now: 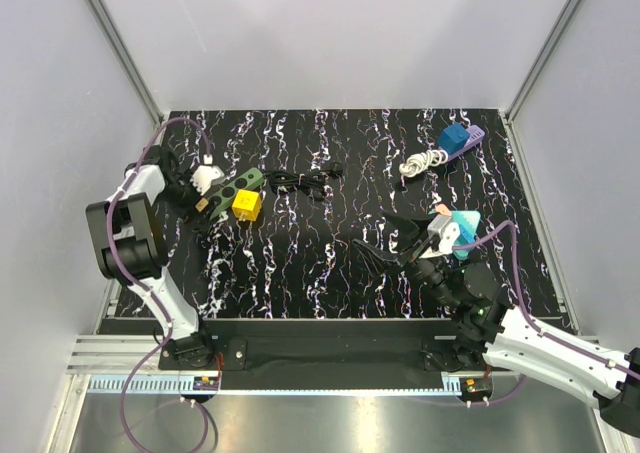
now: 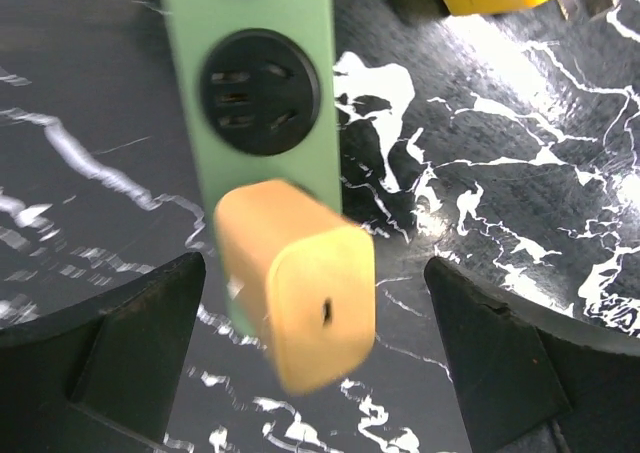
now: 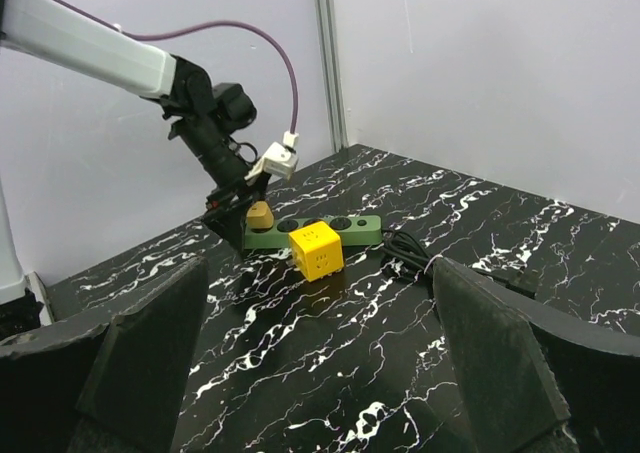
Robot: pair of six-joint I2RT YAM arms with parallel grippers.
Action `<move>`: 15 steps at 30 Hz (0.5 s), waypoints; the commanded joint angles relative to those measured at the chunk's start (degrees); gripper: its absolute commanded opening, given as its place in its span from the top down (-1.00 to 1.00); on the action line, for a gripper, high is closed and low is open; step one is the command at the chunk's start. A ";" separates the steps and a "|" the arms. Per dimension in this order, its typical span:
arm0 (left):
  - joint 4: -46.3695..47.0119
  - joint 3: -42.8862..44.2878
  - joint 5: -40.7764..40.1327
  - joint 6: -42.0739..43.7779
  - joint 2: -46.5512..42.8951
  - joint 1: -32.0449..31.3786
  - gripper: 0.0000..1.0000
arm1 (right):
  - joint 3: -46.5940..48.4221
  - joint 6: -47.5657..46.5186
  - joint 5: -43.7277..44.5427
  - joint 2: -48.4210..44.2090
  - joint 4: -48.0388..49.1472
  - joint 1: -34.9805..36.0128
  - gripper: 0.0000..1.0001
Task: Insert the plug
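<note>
A tan plug (image 2: 300,283) stands on the end socket of the green power strip (image 2: 265,73). My left gripper (image 2: 315,323) is open around it, with a gap between each black finger and the plug. The right wrist view shows the same plug (image 3: 260,215) upright on the strip (image 3: 330,229), with the left gripper (image 3: 235,208) over it. From above, the left gripper (image 1: 205,208) is at the strip's (image 1: 236,186) left end. My right gripper (image 1: 400,238) hovers open over the table's right middle, its jaws (image 3: 320,353) holding nothing.
A yellow cube adapter (image 1: 247,204) lies against the strip's near side. The strip's black cable (image 1: 300,181) is coiled to its right. A blue adapter (image 1: 455,138) with a white cord (image 1: 422,160) lies at the back right. Grey walls enclose the black marbled table (image 1: 330,273).
</note>
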 commanded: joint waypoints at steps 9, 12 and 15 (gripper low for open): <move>10.13 -4.41 2.00 -10.19 -11.51 1.37 -0.98 | 2.52 -0.73 0.30 1.19 -1.76 0.31 -1.00; 12.59 -5.73 2.10 -13.88 -13.18 0.93 -0.98 | 2.52 -0.73 0.56 1.46 -2.03 0.22 -0.99; 16.28 -6.26 2.27 -17.57 -15.90 0.93 -0.98 | 3.14 -0.38 2.67 1.63 -3.08 0.22 -0.99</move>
